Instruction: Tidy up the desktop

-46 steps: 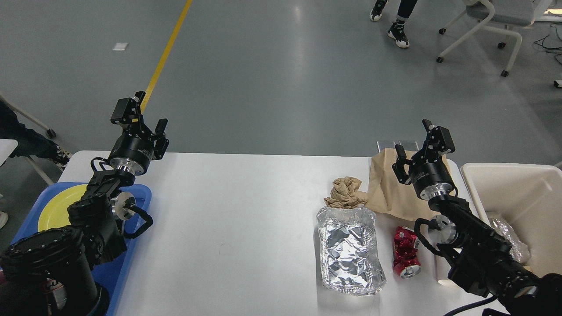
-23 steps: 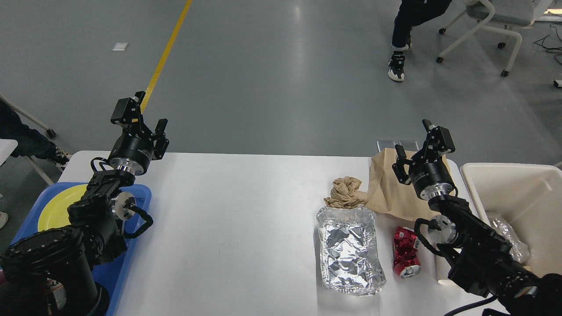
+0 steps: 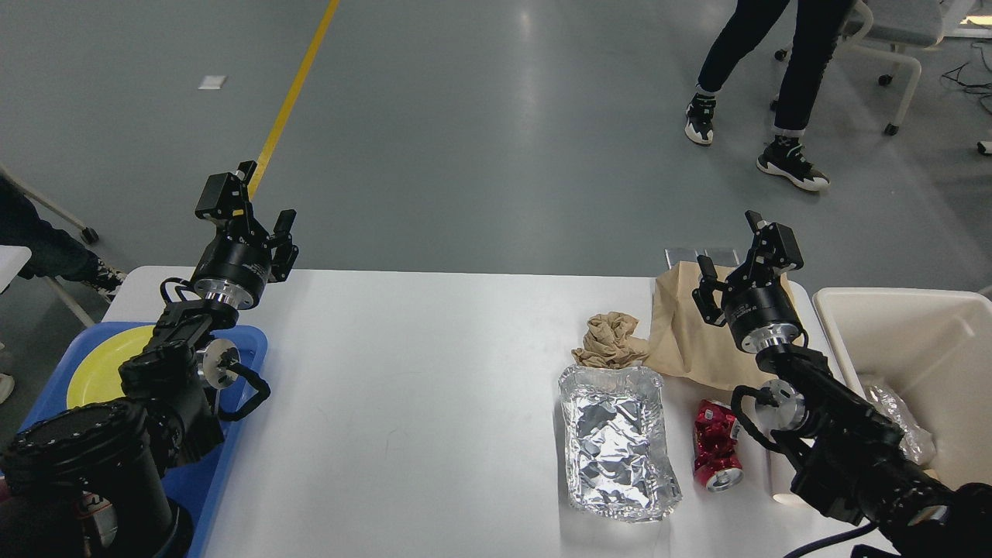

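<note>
Two end effectors, left (image 3: pixel 265 203) and right (image 3: pixel 731 249), hover parted above the desktop (image 3: pixel 434 372).

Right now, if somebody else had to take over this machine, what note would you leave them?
Left claw open, empty, raised over the desktop's far left corner.
Right claw open, empty, above the brown paper bag.
On the desktop, right side: crumpled brown paper, foil tray, crushed red can, white cup, the bag.
Done: clear wrapper in the cream bin; yellow plate in the blue tray.
Left: those five pieces.
</note>
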### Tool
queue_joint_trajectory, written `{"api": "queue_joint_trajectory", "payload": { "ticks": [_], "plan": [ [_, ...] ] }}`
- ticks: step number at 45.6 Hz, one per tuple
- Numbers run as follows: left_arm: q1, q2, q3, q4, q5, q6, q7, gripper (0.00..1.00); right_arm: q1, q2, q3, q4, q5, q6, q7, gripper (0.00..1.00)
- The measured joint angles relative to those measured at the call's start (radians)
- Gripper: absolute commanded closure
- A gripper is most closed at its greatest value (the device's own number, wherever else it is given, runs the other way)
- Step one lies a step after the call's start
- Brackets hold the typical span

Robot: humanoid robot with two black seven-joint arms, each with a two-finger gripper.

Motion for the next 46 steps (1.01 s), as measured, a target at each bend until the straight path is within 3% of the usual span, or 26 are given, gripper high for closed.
{"api": "queue_joint_trajectory", "payload": {
  "ticks": [46],
  "plan": [
    [0.000, 0.000, 0.000, 0.000, 0.000, 0.000, 0.000, 0.04, 0.015, -0.007, -0.003, -0.002, 0.000, -0.004, -0.006, 0.00]
  ]
}}
